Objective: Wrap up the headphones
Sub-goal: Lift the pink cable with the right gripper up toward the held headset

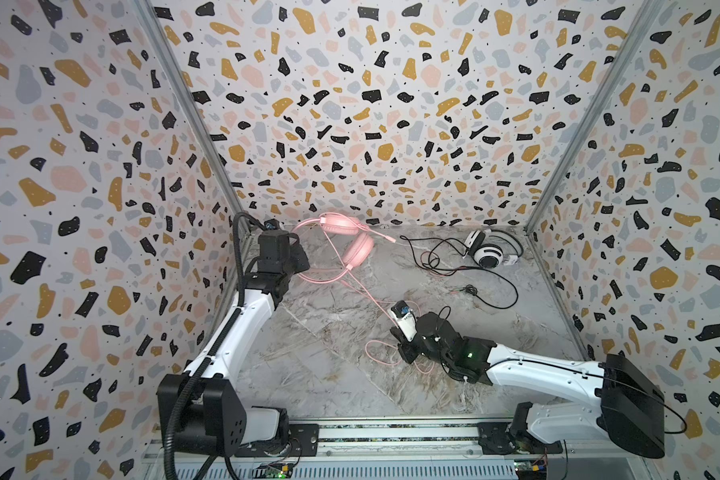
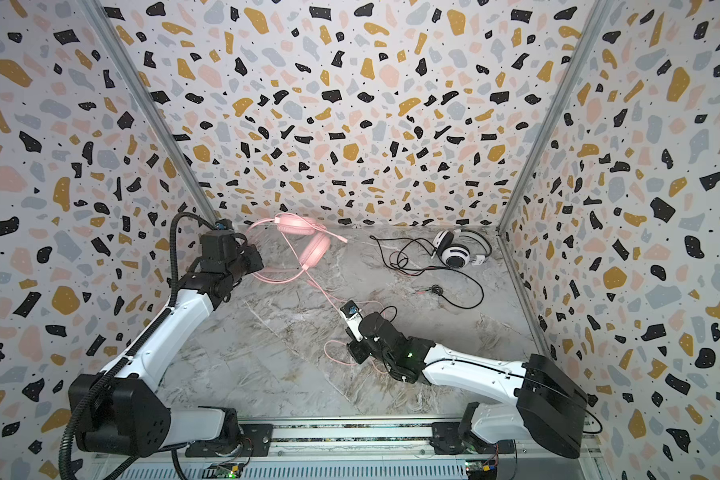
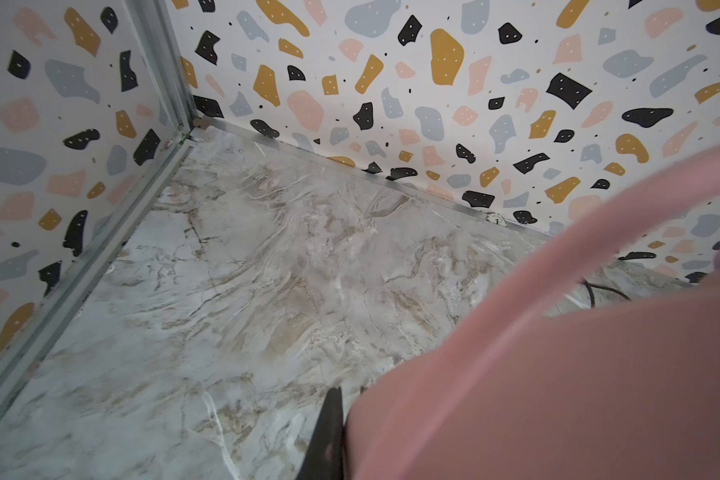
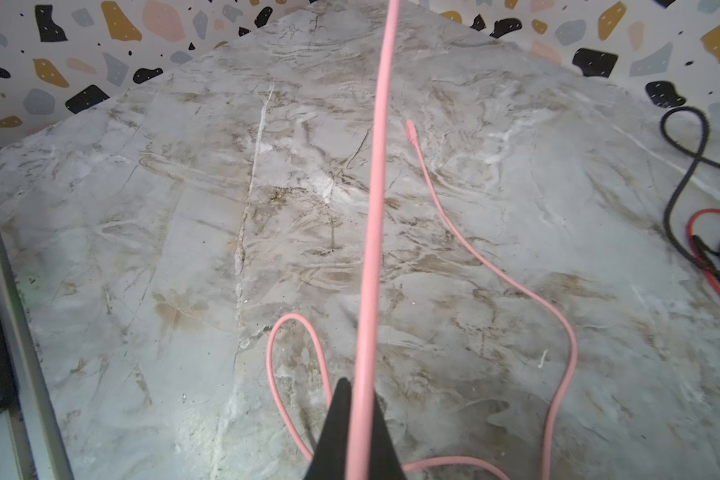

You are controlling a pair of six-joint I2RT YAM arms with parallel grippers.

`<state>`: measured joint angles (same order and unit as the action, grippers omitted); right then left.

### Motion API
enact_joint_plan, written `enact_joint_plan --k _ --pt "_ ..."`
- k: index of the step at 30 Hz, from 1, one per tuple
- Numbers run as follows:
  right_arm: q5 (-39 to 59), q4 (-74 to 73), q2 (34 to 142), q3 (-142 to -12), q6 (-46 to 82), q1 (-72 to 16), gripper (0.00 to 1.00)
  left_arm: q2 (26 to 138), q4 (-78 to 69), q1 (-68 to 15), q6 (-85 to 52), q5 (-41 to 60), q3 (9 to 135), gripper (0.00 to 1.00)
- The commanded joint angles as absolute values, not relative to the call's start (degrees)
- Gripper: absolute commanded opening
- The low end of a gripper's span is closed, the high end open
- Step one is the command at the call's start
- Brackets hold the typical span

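Fingers point(image 4: 337, 436) of your right gripper point(image 4: 360, 392) are pinched on the pink cord point(image 4: 376, 208), drawn taut from the pink headphones point(image 1: 352, 243), likely ready for winding. Your left gripper point(image 1: 300, 259), right at those headphones, is clamped on them as an anchor. White-and-black headphones point(image 1: 489, 249) lie well apart from them, cords point(image 1: 501, 301) loose.

Right gripper point(image 4: 359, 388) pinches the pink cord point(image 4: 377, 199), taut above the marble tabletop point(image 4: 142, 249); its slack loop point(image 4: 270, 357) and plug point(image 4: 411, 132) lie beside it, black cord point(image 4: 704, 133) and red cord point(image 4: 715, 212) farther off.

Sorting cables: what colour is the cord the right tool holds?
Pink: the cord in the right tool, clearest in the right wrist view.
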<state>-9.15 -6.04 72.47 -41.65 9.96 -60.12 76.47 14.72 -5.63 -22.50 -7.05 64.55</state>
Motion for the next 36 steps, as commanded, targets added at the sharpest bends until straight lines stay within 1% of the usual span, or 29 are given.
enact_joint_plan --k 1,3,8,10,14,23,29,36 --pt "-11.95 -1.05 69.97 -46.61 7.33 -60.31 0.03 74.38 9.74 -5.94 -23.37 -9.49 68.29 0.0" --pt "-11.8 0.12 69.87 -48.52 5.77 -60.3 0.03 74.87 9.88 -6.36 -23.51 -8.29 68.68 0.0" --pt "-10.81 4.68 72.0 -55.95 2.13 -60.3 0.03 76.69 12.26 -10.04 -21.39 -12.56 70.16 0.0" --pt "-11.8 5.06 72.65 -57.67 0.19 -60.33 0.03 77.7 13.63 -11.16 -20.86 -12.62 71.24 0.0" --pt "-14.34 6.6 73.84 -62.78 -3.05 -59.68 0.04 78.89 15.16 -14.3 -18.49 -17.0 72.27 0.0" --pt "-17.13 11.06 75.24 -72.5 -7.85 -55.53 0.05 81.63 18.66 -17.93 -15.56 -20.56 75.17 0.0" --pt "-22.15 11.47 74.6 -74.36 -10.26 -53.42 0.09 81.28 19.25 -18.19 -14.85 -22.39 75.42 0.0" --pt "-26.96 6.88 75.06 -74.66 -11.79 -52.63 0.1 80.55 18.17 -20.0 -13.78 -21.16 74.86 0.0"
